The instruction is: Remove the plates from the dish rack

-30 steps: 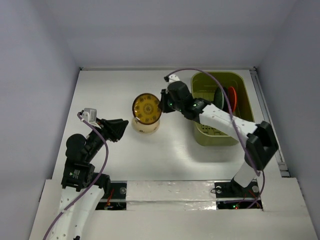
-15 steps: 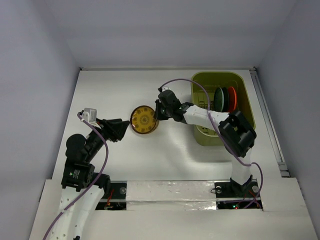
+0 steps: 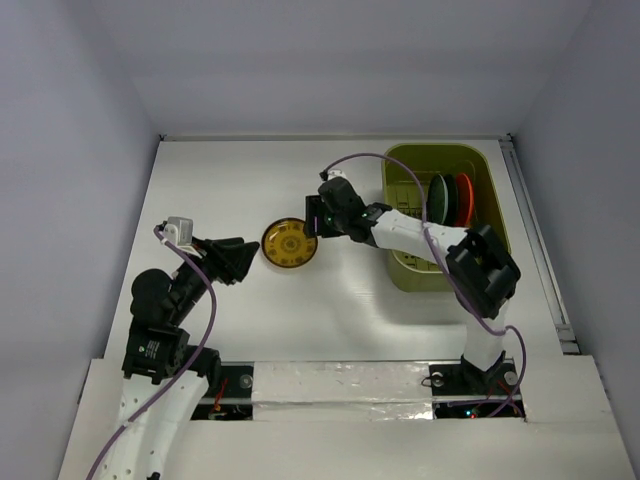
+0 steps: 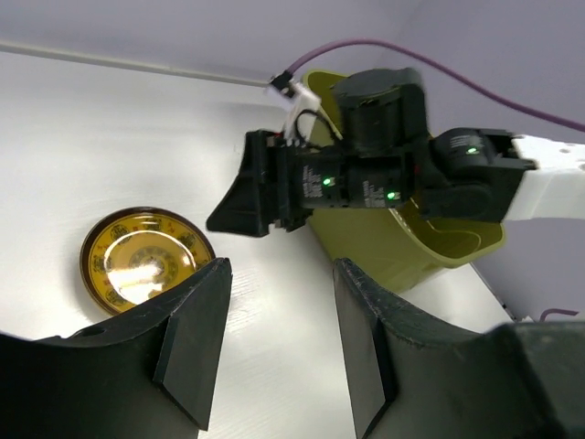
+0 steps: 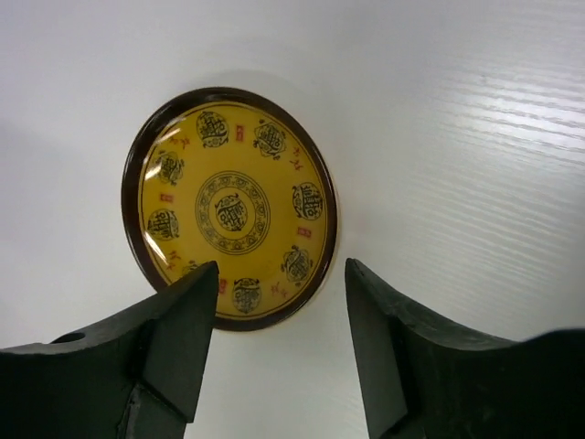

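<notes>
The amber-yellow patterned plate (image 3: 290,245) (image 5: 228,206) (image 4: 146,261) lies flat on the white table, left of the olive-green dish rack (image 3: 432,279) (image 4: 402,261). My right gripper (image 3: 313,222) (image 5: 279,267) hovers over the plate's right edge. It is open and holds nothing. In the rack a teal-blue plate (image 3: 438,200) and an orange-red plate (image 3: 464,198) stand on edge side by side. My left gripper (image 3: 248,256) (image 4: 281,270) is open and empty, just left of the yellow plate and pointing at it.
The right arm's forearm (image 3: 415,232) reaches across the rack's left rim, and its purple cable (image 3: 400,185) loops above the rack. Grey walls close in the table on the left, back and right. A metal rail (image 3: 545,270) runs along the table's right edge.
The right gripper carried the yellow plate down and left to the table, then opened and let it go. The plate now lies flat. The left gripper was already open and stayed put.
</notes>
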Robot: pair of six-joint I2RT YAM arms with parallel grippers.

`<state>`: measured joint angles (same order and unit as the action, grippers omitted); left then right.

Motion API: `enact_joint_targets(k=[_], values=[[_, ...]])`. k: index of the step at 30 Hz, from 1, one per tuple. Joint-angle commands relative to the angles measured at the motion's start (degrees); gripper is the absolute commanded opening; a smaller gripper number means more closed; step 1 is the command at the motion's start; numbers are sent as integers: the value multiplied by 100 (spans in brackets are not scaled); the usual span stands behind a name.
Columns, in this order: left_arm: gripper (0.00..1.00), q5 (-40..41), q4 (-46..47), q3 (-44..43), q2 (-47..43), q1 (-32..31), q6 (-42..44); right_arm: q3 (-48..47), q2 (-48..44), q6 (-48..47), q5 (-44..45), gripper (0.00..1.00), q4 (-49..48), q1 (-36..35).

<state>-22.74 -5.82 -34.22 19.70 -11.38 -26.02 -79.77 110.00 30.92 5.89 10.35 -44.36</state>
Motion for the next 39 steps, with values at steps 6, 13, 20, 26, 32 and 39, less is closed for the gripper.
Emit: enact_joint_targets(k=[6, 13, 20, 26, 32, 39], values=[[45, -99, 292, 47, -63, 39, 9, 57, -1778, -524, 1570, 1, 536, -143], [30, -108, 293, 47, -125, 39, 9, 285, -3009, -1017, 3251, 0, 1628, 793], [27, -116, 292, 38, -133, -13, 9, 892, -3397, -1281, 3498, 15, 2015, 1903], [32, -108, 292, 47, -125, -14, 1, 770, -2967, -1518, 3463, 33, 2173, 2195], [37, -81, 284, 38, -142, -14, 1, 673, -2536, -1606, 3384, 34, 2147, 2440], [38, -81, 284, 38, -151, -14, 9, 480, -2132, -1677, 3410, 32, 2120, 2546]])
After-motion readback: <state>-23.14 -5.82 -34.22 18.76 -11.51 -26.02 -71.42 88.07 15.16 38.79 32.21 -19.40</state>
